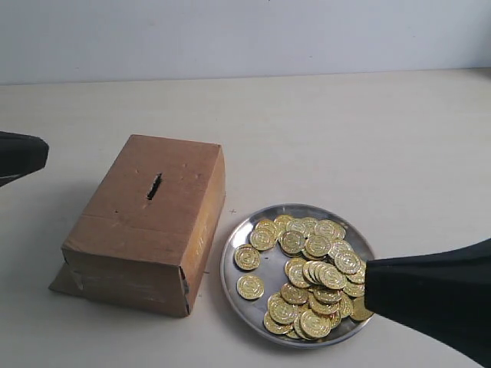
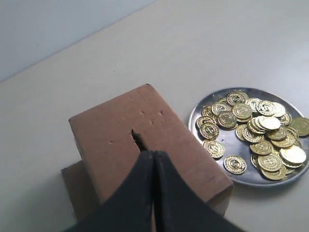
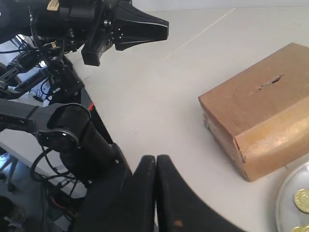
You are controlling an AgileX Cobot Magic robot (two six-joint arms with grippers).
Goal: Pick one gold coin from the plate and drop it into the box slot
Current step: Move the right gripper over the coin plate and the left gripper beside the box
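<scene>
The brown cardboard box (image 1: 146, 222) stands left of centre with its dark ragged slot (image 1: 154, 186) in the top face. To its right the silver plate (image 1: 265, 264) holds a heap of gold coins (image 1: 314, 276). My left gripper (image 1: 42, 153) hovers at the far left edge, its jaws shut and empty; in the left wrist view its tips (image 2: 153, 153) sit just short of the slot (image 2: 138, 139). Low on the right, my right gripper (image 1: 368, 287) is shut, with nothing held, over the plate's right side. The right wrist view shows its tips (image 3: 156, 158), the box (image 3: 256, 111) and the plate's rim (image 3: 285, 198).
The pale tabletop (image 1: 345, 138) stretches around the box and plate, meeting a white wall (image 1: 245, 31) at the back. In the right wrist view the left arm (image 3: 120, 26) and the robot's base with cables (image 3: 58, 130) stand beyond the table's edge.
</scene>
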